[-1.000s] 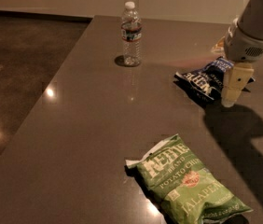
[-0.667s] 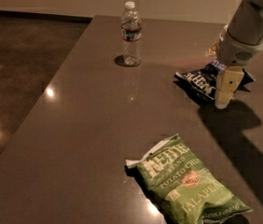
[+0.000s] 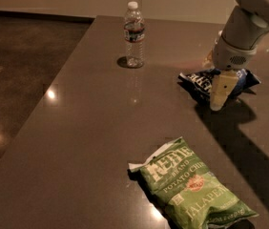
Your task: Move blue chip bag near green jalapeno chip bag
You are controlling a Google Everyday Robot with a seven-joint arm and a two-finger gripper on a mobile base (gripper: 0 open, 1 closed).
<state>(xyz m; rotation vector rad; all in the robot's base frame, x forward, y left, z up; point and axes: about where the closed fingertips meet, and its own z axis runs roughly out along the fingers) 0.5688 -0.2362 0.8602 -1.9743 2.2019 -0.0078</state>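
Hovering at the far right of the dark table point(image 3: 91, 128), my gripper point(image 3: 219, 93) sits over the small glossy dark blue chip bag point(image 3: 197, 82), which lies lengthwise left to right. Whether I grasp it, I cannot tell. The larger light green jalapeno chip bag point(image 3: 191, 187) lies nearer, slightly left.

The pale arm point(image 3: 250, 26) slants down from the upper right, wrist tilted leftward. The gripper point(image 3: 219, 93) points down, low over the counter point(image 3: 91, 128) near its far right edge.
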